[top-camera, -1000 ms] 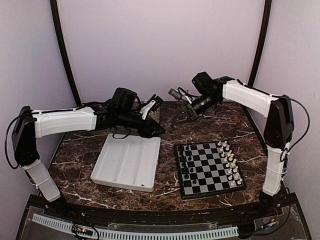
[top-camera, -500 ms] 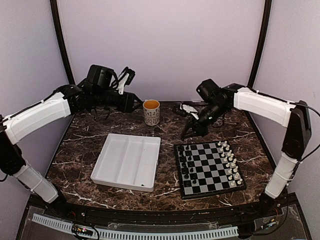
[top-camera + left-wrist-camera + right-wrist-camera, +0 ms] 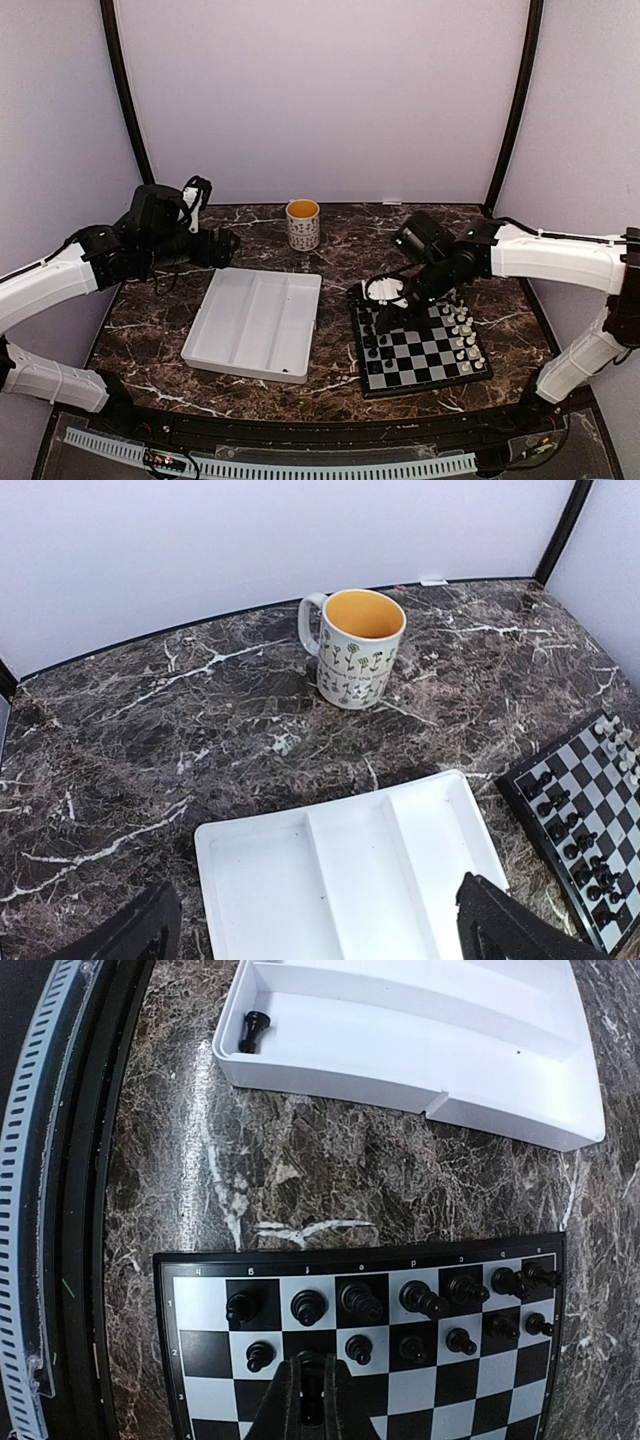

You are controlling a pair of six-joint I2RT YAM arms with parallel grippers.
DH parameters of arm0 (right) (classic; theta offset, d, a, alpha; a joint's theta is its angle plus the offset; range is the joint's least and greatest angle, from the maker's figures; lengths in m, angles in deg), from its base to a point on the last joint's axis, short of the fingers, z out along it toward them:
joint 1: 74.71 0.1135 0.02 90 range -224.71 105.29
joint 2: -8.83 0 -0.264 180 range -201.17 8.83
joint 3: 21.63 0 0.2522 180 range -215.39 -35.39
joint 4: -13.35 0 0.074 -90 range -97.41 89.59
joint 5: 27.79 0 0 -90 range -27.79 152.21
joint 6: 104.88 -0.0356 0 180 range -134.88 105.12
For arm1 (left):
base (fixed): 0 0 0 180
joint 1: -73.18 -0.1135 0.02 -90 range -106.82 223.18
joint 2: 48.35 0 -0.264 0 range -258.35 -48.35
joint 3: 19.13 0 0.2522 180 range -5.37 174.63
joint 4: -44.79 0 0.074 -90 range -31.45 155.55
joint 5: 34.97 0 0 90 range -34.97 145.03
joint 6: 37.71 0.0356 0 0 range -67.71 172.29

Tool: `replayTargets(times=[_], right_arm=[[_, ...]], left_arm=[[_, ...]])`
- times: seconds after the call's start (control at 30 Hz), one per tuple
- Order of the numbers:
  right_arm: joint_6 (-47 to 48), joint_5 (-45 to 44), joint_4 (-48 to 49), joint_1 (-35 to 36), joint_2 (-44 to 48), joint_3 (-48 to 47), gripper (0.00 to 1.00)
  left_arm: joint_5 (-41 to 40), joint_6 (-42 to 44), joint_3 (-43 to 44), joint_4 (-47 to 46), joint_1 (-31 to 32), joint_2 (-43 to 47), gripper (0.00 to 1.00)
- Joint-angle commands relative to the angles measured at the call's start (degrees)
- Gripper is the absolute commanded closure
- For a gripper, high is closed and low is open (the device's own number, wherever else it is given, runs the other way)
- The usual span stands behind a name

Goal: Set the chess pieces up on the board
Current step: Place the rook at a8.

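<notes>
Chess piece (image 3: pixel 312 1395) is hanging pinched in the right gripper (image 3: pixel 312 1365) over the board (image 3: pixel 200 1305), needing upright, centred lowering; left gripper (image 3: pixel 312 925) gaping.

**A:** Where does the board (image 3: pixel 425 350) sit?

**B:** On the worktop (image 3: pixel 160 310), right of the tray (image 3: pixel 250 330). It is just beside the tray, not touching. The mug (image 3: pixel 303 224) stands behind the tray's right end, near the far edge.

**A:** And the chess pieces (image 3: pixel 372 335)?

**B:** One set stands in two rows along the board's left edge, the other set (image 3: pixel 462 325) along its right edge. A stray piece (image 3: pixel 255 1030) lies in the tray's right-hand compartment, at its near end.

**A:** The right tool (image 3: pixel 312 1400)?

**B:** Over the board's left part, with a lone piece (image 3: pixel 312 1385) between its fingers (image 3: pixel 280 1405), just right of those left rows.
</notes>
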Motion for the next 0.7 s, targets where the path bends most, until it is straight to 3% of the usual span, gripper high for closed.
replayTargets(times=[0.0, 0.33, 0.67], right_arm=[[-1.07, -3.20, 5.43, 3.58, 2.32, 3.68, 0.94], [-1.89, -11.43, 11.67, 14.07, -2.21, 9.33, 0.94], [-1.81, -13.95, 11.69, 15.74, -2.16, 11.92, 0.94]], left_arm=[[-2.24, -3.62, -1.63, -2.30, -0.31, 1.25, 0.01], [6.02, -0.60, 1.28, -2.29, -0.29, -1.49, 0.10], [9.20, -1.56, 1.59, -2.57, -0.27, -0.27, 0.15]])
